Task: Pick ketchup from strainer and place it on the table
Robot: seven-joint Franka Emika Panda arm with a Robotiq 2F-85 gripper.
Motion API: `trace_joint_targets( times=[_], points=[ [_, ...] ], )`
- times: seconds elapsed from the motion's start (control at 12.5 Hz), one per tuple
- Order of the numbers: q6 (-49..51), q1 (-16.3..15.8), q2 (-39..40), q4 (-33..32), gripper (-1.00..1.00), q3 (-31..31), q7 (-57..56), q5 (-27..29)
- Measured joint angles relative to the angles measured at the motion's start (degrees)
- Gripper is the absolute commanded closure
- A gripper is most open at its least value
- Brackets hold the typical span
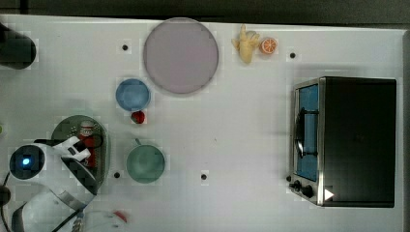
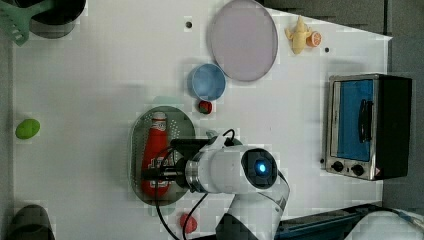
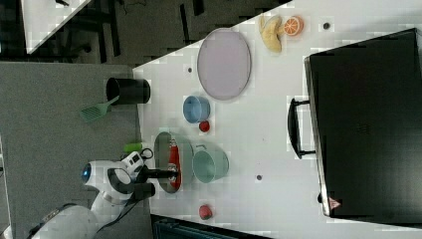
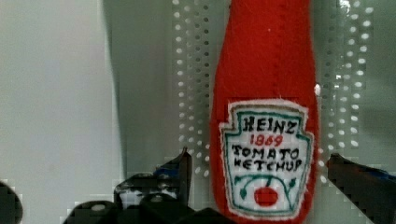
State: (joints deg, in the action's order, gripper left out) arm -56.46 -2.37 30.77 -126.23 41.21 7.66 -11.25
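Top view gives me the table (image 1: 241, 135) first, a broad white surface with a few small dark holes. Biggest thing on it is the black toaster oven (image 1: 348, 140) with its blue-tinted door, at the top view's right. Next I see the large pale lilac plate (image 1: 180, 54) near the far edge, and beside it a yellow banana toy (image 1: 245, 44) with an orange slice (image 1: 268, 45) just touching it.

My arm (image 2: 235, 170) reaches in from the near edge in the left view, white, with a blue light glowing on it. It hangs over the strainer (image 2: 175, 122), the grey oval colander. A teal mug (image 1: 145, 163) sits just beside the strainer at the top view's right, and a blue bowl (image 1: 132, 94) stands further up, with a small red fruit (image 1: 138, 117) next to it.

The ketchup (image 4: 266, 93) lies flat inside the strainer, lengthwise, label up on the perforated bottom. In the wrist view my gripper (image 4: 259, 163) is spread wide, one finger on each side of the bottle's lower body, and I see a gap between each finger and the red felt, so nothing is pinched.
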Motion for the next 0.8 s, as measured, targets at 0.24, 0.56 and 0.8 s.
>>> trace_joint_targets(
  times=[0.24,0.56,0.8],
  points=[
    [-3.6,-0.2,2.4,0.0,-1.0,-1.3,1.7,-0.2],
    [-5.8,-1.1,4.2,0.1,-0.69,-4.5,1.9,-2.0],
    [-5.8,-1.6,4.4,0.8,-0.21,-4.7,2.0,-2.8]
  ],
)
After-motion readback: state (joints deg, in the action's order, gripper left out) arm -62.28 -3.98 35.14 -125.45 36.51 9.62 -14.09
